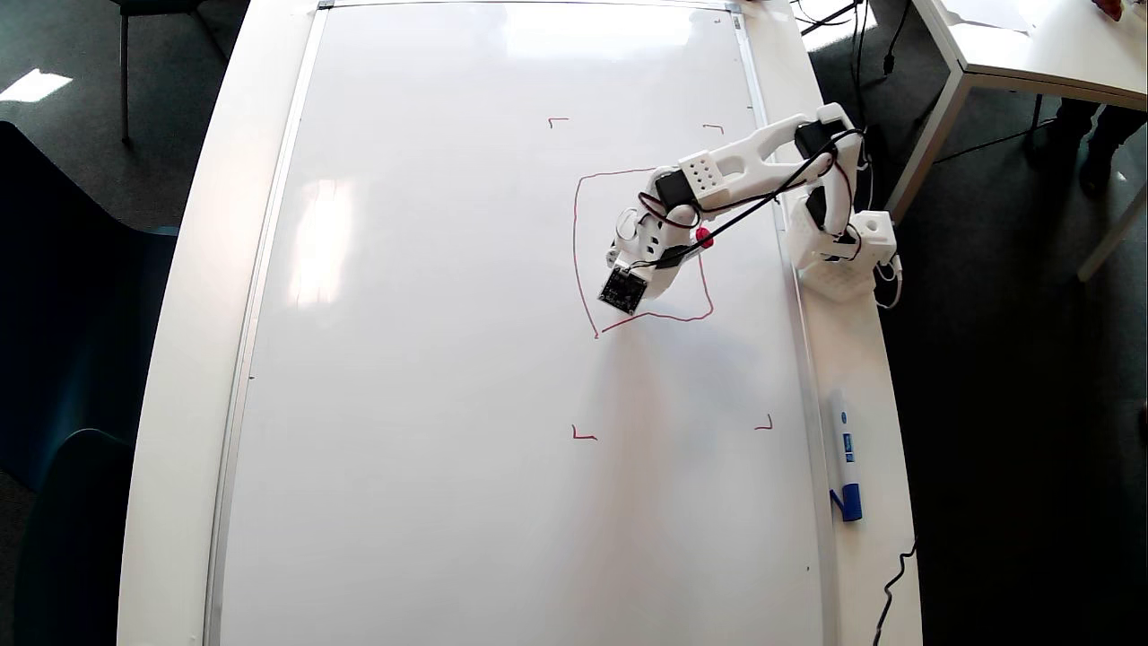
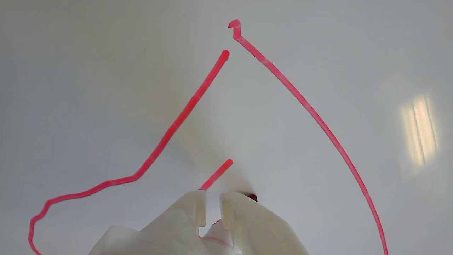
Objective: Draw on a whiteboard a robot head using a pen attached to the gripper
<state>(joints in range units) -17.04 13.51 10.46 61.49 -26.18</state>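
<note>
The whiteboard (image 1: 448,359) covers most of the table. On its right half is the robot head (image 1: 575,233), for now a wobbly red square outline, open at its lower left corner. My gripper (image 1: 647,280) hovers inside that outline, pointing down at the board. The pen's (image 1: 704,238) red end sticks out behind the gripper. In the wrist view the gripper (image 2: 213,200) has its jaws almost together on the pen (image 2: 216,235), and a dark red tip peeks out beside the right jaw. A short red stroke (image 2: 217,173) runs up from the jaws, between two longer outline lines (image 2: 177,122) on the whiteboard (image 2: 88,71).
A white marker with a blue cap (image 1: 845,462) lies on the table strip right of the board. The arm's base (image 1: 839,260) stands on that strip. Small red corner marks (image 1: 583,435) frame the drawing area. Another table (image 1: 1031,45) is at the top right.
</note>
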